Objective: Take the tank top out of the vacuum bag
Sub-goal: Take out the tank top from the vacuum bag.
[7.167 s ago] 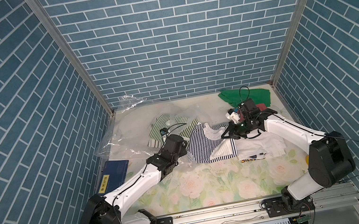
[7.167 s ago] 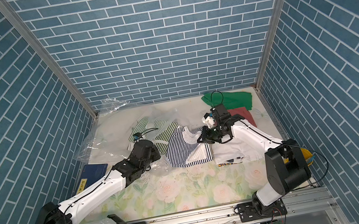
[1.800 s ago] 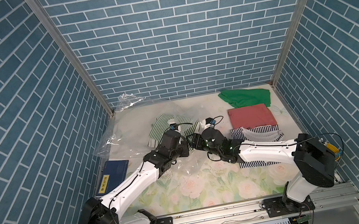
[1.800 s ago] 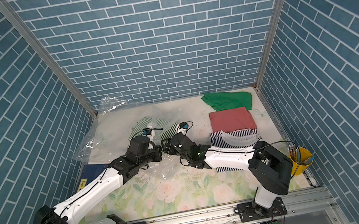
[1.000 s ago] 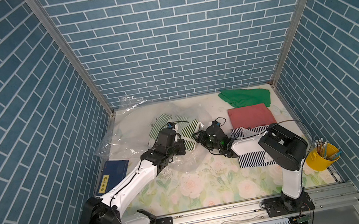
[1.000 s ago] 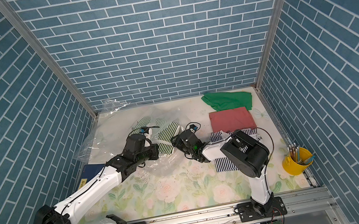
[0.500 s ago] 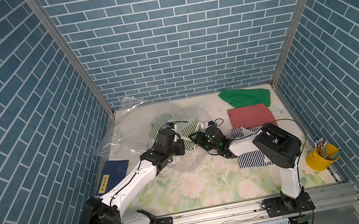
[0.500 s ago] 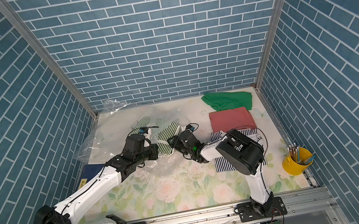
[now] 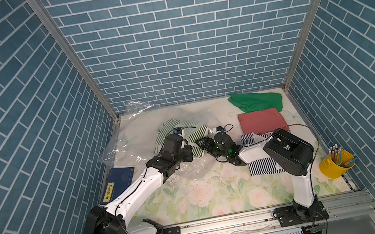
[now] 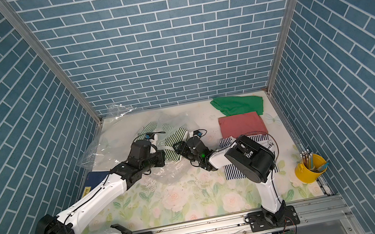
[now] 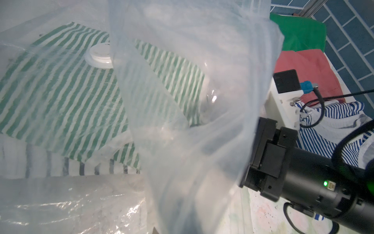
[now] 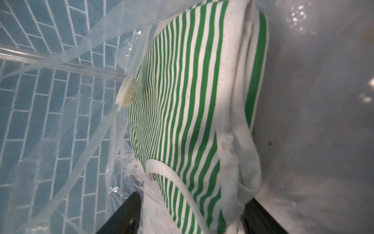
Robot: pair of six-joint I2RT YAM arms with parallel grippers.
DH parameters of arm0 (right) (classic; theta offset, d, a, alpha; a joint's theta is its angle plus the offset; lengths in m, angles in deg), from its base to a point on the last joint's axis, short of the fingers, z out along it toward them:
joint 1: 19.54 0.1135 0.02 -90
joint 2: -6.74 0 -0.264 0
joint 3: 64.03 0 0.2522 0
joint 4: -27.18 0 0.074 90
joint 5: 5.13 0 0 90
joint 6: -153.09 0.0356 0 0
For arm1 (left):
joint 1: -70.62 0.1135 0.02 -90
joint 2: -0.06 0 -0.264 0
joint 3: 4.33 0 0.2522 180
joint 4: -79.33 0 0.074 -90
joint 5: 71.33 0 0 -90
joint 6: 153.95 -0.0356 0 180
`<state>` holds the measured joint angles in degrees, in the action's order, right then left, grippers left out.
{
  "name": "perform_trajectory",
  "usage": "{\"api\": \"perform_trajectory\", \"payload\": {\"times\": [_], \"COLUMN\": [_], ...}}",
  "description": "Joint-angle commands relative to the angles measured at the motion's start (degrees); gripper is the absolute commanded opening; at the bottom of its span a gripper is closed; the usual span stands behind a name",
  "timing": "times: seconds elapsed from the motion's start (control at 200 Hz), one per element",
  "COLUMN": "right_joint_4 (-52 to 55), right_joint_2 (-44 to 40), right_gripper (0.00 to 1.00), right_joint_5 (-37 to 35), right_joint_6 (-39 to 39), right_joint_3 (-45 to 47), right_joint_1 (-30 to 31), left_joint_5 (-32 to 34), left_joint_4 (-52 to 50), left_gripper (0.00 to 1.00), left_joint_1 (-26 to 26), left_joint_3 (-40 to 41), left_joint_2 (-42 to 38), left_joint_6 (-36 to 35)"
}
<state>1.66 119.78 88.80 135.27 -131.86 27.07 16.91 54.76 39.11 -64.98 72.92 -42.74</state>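
Observation:
The vacuum bag (image 9: 133, 142) (image 10: 108, 148) lies crinkled across the back left of the table, and its round white valve (image 11: 100, 53) (image 12: 126, 94) sits over the cloth. Inside it lies the tank top (image 9: 199, 132) (image 10: 176, 135) (image 11: 60, 97) (image 12: 182, 91), green-and-white striped with white trim. My left gripper (image 9: 187, 152) (image 10: 162, 158) is shut on the bag's film and holds it raised; the film hides its jaws in the left wrist view. My right gripper (image 9: 201, 143) (image 10: 179, 149) (image 12: 192, 218) is inside the bag's mouth, open, its fingers either side of the tank top's near edge.
A green cloth (image 9: 257, 102) and a folded red cloth (image 9: 261, 121) lie at the back right. A blue-and-white striped garment (image 9: 262, 164) lies under the right arm. A yellow cup of pencils (image 9: 336, 164) stands far right. A blue booklet (image 9: 119, 184) lies by the left wall.
Over the last second the right gripper's jaws have spread wider and edged further toward the tank top. The left gripper keeps its hold on the bag.

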Motion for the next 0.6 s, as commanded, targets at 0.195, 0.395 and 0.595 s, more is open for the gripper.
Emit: {"api": "perform_trajectory", "payload": {"times": [0.195,0.395,0.595], "right_joint_4": [-0.2,1.2,0.7], "right_joint_2": [0.9,-1.1,-1.0], "right_gripper": [0.62,0.41,0.07], "right_joint_5": [3.5,3.4,3.2], "right_joint_6": [-1.8,-4.8,-4.7], "right_joint_3": [-5.7,-7.3,-7.4], "right_joint_1": [-0.7,0.1,0.2], "left_joint_5": [0.3,-0.3,-0.8], "left_joint_4": [0.6,1.4,1.8], "left_gripper": [0.00,0.00,0.00], "left_joint_1": [0.9,1.4,1.8], "left_joint_3": [0.7,0.7,0.8], "left_joint_2": [-0.4,0.0,0.1], "left_joint_6": [0.0,-0.4,-0.6]}}
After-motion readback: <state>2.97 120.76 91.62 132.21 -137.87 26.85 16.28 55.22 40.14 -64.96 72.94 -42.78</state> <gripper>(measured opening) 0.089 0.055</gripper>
